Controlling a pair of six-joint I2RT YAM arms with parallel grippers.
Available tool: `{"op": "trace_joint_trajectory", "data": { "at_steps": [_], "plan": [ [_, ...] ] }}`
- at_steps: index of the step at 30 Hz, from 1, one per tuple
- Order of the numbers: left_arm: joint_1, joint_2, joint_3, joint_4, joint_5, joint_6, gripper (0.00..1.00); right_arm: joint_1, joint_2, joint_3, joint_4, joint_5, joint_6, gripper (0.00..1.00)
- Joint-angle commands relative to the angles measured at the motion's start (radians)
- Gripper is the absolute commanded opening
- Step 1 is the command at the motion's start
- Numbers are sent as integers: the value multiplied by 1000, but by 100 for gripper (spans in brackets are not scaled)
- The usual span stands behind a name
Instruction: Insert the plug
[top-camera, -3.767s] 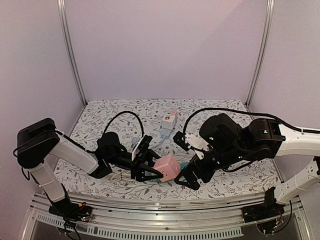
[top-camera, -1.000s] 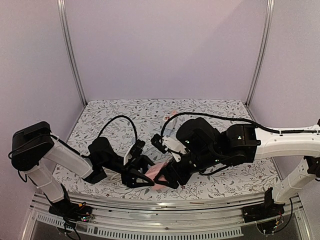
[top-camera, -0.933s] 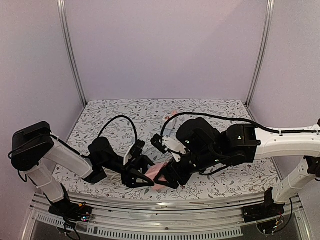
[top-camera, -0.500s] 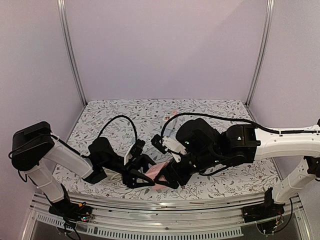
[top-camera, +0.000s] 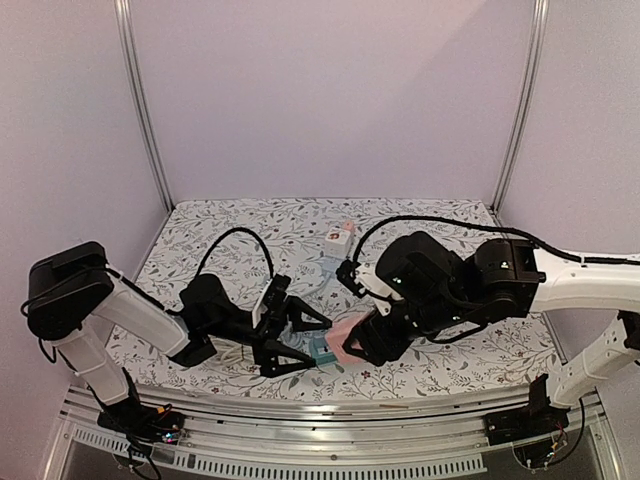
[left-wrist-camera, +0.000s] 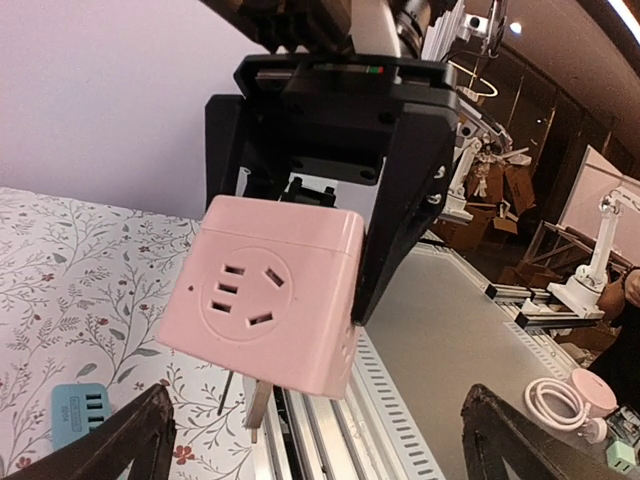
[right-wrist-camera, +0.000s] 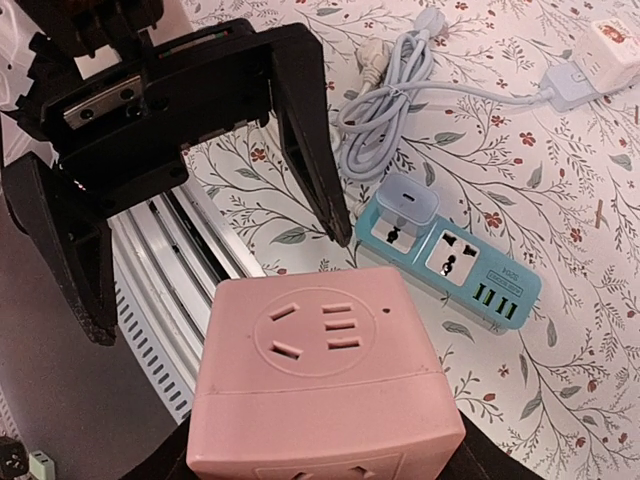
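Right hand (top-camera: 352, 342): clamped tight on the pink cube socket (right-wrist-camera: 320, 390), one finger down each side of it.
Pink cube socket: held up off the worktop (top-camera: 240, 225) in the right hand's grip. One socket face points straight at the left hand. The left wrist view shows metal prongs (left-wrist-camera: 258, 410) poking out of its underside.
Left hand (top-camera: 300, 340): fingers spread wide apart and gripping nothing. It sits right across from the right hand and aims at the cube, close to it but not touching.
Blue power strip (right-wrist-camera: 450, 265): lying flat on the worktop, lower than the cube and just beyond the right hand, right by the left hand's fingertips.
White charger (right-wrist-camera: 408, 195): plugged into the end of the strip that's nearer the left hand.
White cable (right-wrist-camera: 400, 80): a loose coil on the worktop, beside the strip, under the left hand.
White adapter (top-camera: 338, 240): on the far side of the cable, well apart from both hands.
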Motion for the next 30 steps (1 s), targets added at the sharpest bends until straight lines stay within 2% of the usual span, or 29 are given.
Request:
{"op": "trace_joint_trajectory", "data": {
  "at_steps": [1,5,9,18,24,27,30],
  "plan": [
    [-3,-21,39,-65,-78,95,99,-34,-55,-9,-83,64,5,0],
    [-3,-61,46,-207,-187,172,99,-61,-68,5,-154,92,-3,0],
    [-3,-112,64,-374,-342,222,89,-78,-65,38,-212,122,-21,0],
    [-8,-153,90,-567,-563,265,82,-144,12,128,-308,87,-56,0],
    [-9,-141,147,-700,-645,267,73,-195,112,208,-371,77,-45,0],
    [-12,-134,164,-753,-637,294,64,-216,162,252,-388,53,-28,0],
    [-17,-117,172,-797,-631,337,62,-234,191,269,-389,35,-21,0]
  ]
}}
